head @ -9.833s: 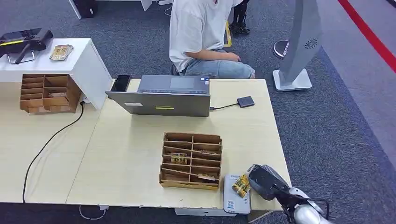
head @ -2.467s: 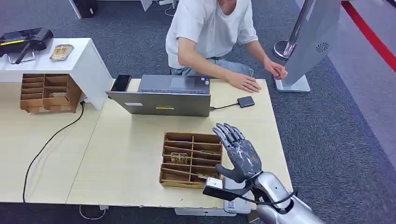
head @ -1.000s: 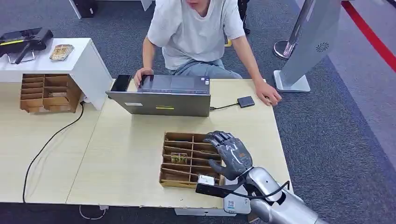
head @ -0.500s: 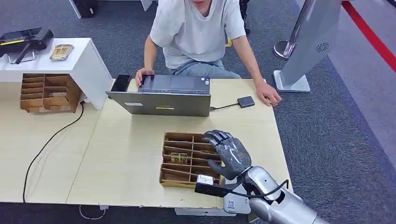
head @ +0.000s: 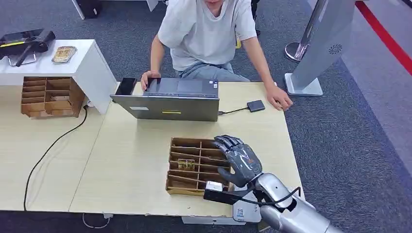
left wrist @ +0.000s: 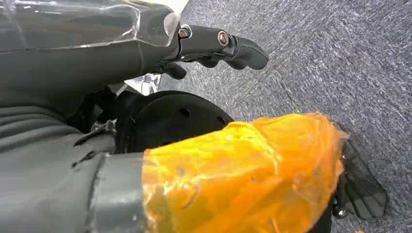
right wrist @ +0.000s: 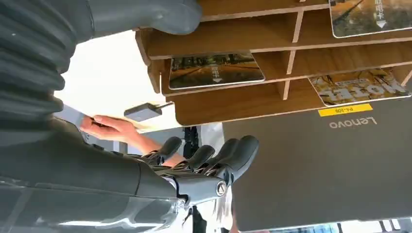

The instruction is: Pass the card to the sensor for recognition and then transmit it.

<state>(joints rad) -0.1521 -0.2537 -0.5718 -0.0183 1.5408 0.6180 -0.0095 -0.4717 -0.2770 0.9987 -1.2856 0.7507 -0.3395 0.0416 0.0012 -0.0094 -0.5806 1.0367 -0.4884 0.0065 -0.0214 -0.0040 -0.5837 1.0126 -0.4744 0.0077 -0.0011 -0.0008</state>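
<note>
Right hand (head: 240,160) hovers, fingers spread and holding nothing, over the wooden organizer (head: 199,166) near the counter's (head: 126,160) front right corner, where a card (right wrist: 216,70) stands leaning in a compartment; judged thin, stiff, light and slick, best pinched by its exposed edge.

Brown card rack (head: 199,166); grey laptop (head: 167,107); pale wood table (head: 131,160).

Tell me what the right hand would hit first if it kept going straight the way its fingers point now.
Probably nothing in the wooden card organizer: the right hand hovers over its right compartments, fingers aimed across the table. Beyond lies the laptop, likely first, though height is unclear.
</note>
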